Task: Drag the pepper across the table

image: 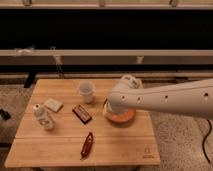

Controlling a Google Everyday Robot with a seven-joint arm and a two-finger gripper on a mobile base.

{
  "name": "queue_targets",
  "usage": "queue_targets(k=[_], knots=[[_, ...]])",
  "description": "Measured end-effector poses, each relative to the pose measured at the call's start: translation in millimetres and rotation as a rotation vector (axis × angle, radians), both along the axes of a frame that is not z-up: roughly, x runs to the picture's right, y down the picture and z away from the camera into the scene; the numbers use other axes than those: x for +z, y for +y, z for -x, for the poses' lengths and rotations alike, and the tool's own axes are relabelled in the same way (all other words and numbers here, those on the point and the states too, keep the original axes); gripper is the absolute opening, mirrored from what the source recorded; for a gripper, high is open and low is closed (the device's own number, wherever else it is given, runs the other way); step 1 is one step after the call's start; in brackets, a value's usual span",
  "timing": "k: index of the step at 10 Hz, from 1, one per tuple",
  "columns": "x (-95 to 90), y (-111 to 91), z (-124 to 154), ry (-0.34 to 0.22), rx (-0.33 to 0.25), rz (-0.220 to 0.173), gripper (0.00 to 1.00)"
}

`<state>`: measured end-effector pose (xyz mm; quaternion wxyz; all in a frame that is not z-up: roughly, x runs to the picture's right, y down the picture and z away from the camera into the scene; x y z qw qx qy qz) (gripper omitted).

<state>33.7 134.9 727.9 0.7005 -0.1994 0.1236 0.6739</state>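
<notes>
The pepper [87,145] is a slim dark-red chili lying on the wooden table [55,150] near its front edge, left of centre. My white arm [165,99] reaches in from the right and ends over the orange bowl [121,117]. The gripper [106,107] is at the arm's left end, by the bowl's left rim, above and to the right of the pepper and well apart from it. Nothing shows in it.
A clear plastic cup [86,91] stands at the back middle. A flat dark red-brown packet [82,113] lies between cup and pepper. A white bottle [44,117] and a pale sponge [53,104] are at the left. A dark wall with rails runs behind.
</notes>
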Motion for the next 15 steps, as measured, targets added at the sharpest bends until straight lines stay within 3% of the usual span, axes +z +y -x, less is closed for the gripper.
queue_targets(k=[2,4,10,15], knots=[[-7.8,23,19,0.000,-0.033,0.035,0.65],[4.2,50,45,0.003,-0.042,0.084,0.65],[27.1,69,101,0.014,0.020,0.159,0.65],[49.4,93,104,0.041,0.055,0.205,0.65]])
